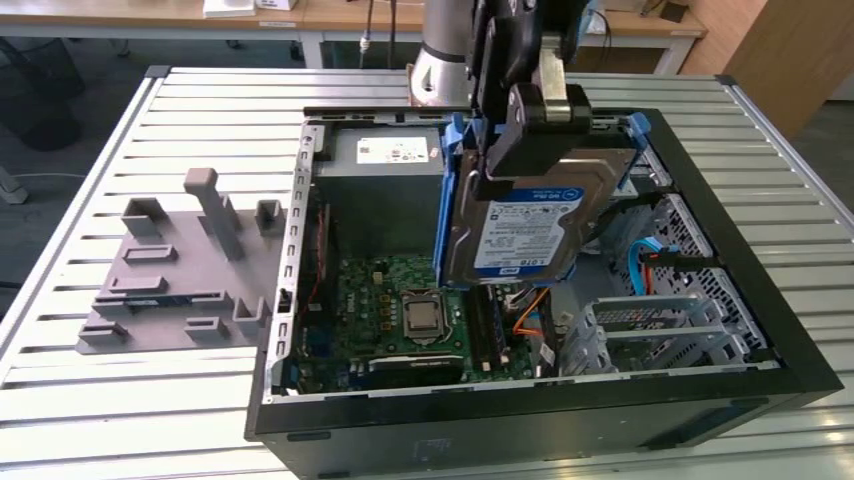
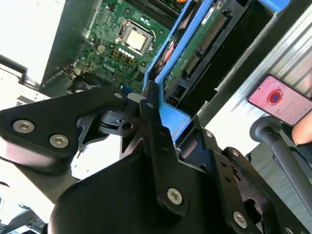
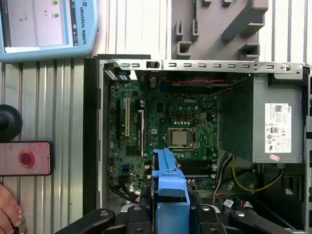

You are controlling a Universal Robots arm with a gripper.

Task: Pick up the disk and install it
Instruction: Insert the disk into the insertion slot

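Observation:
The disk (image 1: 527, 235), a silver hard drive with a white-and-blue label and a blue carrier frame, hangs upright above the open computer case (image 1: 534, 425). My gripper (image 1: 537, 150) is shut on its upper edge. The drive's lower end sits just over the case's middle, near the motherboard (image 1: 400, 300) and the drive bay side. The second wrist view has the disk's blue frame (image 2: 176, 119) clamped in the gripper (image 2: 151, 100). In the first wrist view the blue carrier (image 3: 169, 187) sticks out from the gripper (image 3: 170, 214) over the motherboard (image 3: 175, 131).
A grey metal box with a white sticker (image 1: 387, 170) fills the case's far corner. On the slatted table, a grey plastic fixture (image 1: 187, 270) lies at the exterior view's left. A phone (image 3: 24, 158), a teach pendant (image 3: 46, 29) and a hand (image 3: 7, 209) sit beside the case.

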